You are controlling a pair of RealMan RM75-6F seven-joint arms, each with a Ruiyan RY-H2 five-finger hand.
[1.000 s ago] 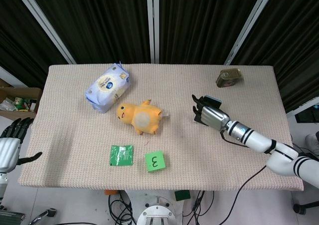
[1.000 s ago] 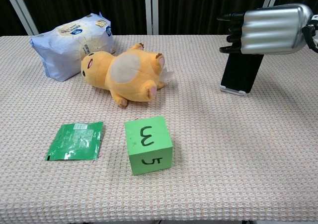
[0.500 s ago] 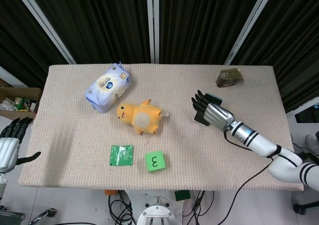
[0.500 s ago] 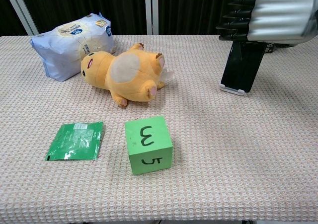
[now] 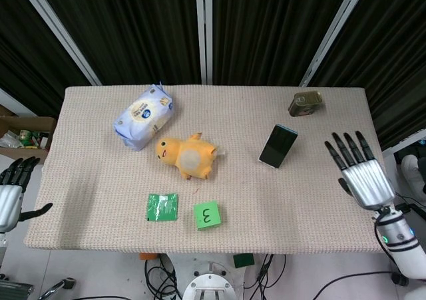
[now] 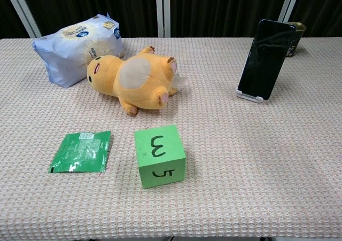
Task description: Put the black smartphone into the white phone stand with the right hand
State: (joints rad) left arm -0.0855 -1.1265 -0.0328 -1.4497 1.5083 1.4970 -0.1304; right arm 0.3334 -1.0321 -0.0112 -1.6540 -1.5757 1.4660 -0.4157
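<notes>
Right hand [image 5: 361, 173] has pulled clear toward the surface [image 5: 100, 200] edge, fingers spread wide, holding nothing. Black smartphone [image 6: 265, 58] now stands alone, leaning back in the white phone stand [image 6: 250, 95], near the tin [image 5: 305, 103]. Looks placed; task likely done. Left hand [image 5: 13, 193] idle at left side, holding nothing.

And the right hand [image 5: 360, 173] is off it! A second ago its fingers were draped over the top of the glossy black smartphone [image 6: 265, 57]; now it has pulled back toward the table's right edge, fingers spread, holding nothing (gone from the chest view altogether), and the phone's whole face shows.
</notes>
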